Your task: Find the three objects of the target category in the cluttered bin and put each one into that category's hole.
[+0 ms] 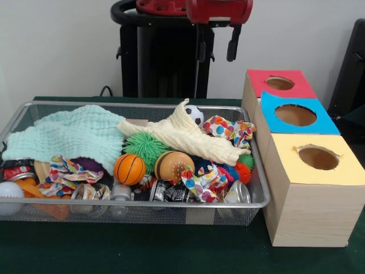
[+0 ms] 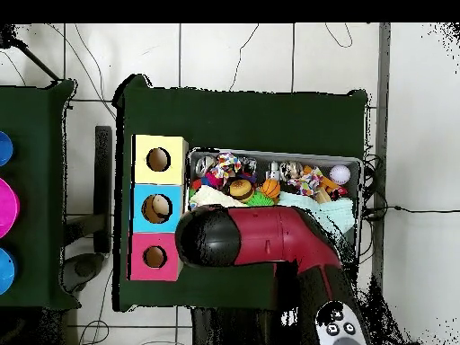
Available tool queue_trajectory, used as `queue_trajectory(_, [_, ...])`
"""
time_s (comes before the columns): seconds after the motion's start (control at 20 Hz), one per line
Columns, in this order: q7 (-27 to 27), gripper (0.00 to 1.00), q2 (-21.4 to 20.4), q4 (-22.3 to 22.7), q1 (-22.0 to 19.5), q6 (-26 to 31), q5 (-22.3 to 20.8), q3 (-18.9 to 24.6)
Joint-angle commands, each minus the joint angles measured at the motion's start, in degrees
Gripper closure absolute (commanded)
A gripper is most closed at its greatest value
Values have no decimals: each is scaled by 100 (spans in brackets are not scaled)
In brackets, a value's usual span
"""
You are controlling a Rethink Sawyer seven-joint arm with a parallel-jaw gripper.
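On the dark green worktop (image 1: 171,251), the wire-mesh bin (image 1: 142,204) fills the left and middle, its long front rim running along the near edge in the front view. At its left end a mint green waffle cloth (image 1: 71,134) is heaped toward the back, and below it, by the front-left corner, lies one polka-dot cloth (image 1: 64,174) crumpled next to a white ball (image 1: 9,191) and a drinks can (image 1: 18,169). Moving right, a small orange basketball (image 1: 129,169) sits just beside a toy hamburger (image 1: 173,165), with a green spiky ball (image 1: 145,147) behind them. A cream knitted cloth (image 1: 185,137) stretches across the middle, draped over the clutter. A second polka-dot cloth (image 1: 202,182) lies near the front rim, right of the hamburger, and a third polka-dot cloth (image 1: 231,130) rests at the back-right corner against the bin's right wall. Right of the bin, three wooden boxes stand in a row toward the right edge: red-topped box (image 1: 279,84) farthest, blue-topped box (image 1: 295,114) in the middle, and nearest the yellow-topped box (image 1: 311,188) with its ragged hole (image 1: 318,158). The red arm (image 2: 269,235) hangs over the back of the bin; the gripper is wide open and empty.
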Motion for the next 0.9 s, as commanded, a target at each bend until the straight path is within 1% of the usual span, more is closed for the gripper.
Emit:
queue_trajectory(0.05, [216, 0, 382, -250, -4, -398, -136, 180])
queue_trajectory(0.45, [343, 0, 779, -751, 139, -323, -285, -3])
queue_trajectory(0.75, [306, 0, 1128, -1136, 119, -116, -231, -21])
queue_trajectory(0.9, [265, 0, 1262, -1401, 112, 82, -201, -29])
